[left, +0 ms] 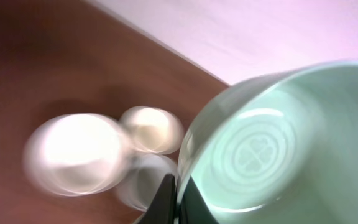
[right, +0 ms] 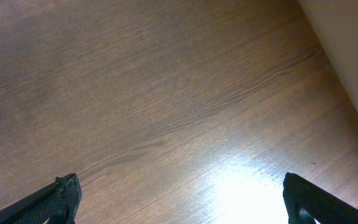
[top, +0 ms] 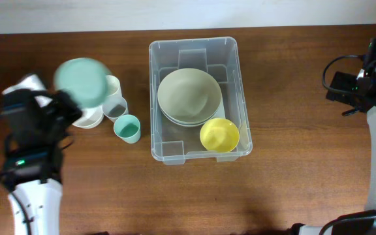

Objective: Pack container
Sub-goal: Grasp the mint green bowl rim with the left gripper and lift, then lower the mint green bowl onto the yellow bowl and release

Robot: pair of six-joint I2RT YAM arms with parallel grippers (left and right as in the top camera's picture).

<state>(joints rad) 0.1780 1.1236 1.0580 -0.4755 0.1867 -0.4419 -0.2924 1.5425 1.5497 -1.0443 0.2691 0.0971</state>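
Mint bowl [left: 328, 112]: clover emblem [left: 252, 155] visible only from left wrist.

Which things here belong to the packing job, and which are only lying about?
Job: container, with pale green bowls and yellow bowl inside; mint bowl in the shut left tool; probably also teal cup, grey cup, cream cup, white bowl beside it.
Lying about: no stray object seen; open right tool idle above the table.
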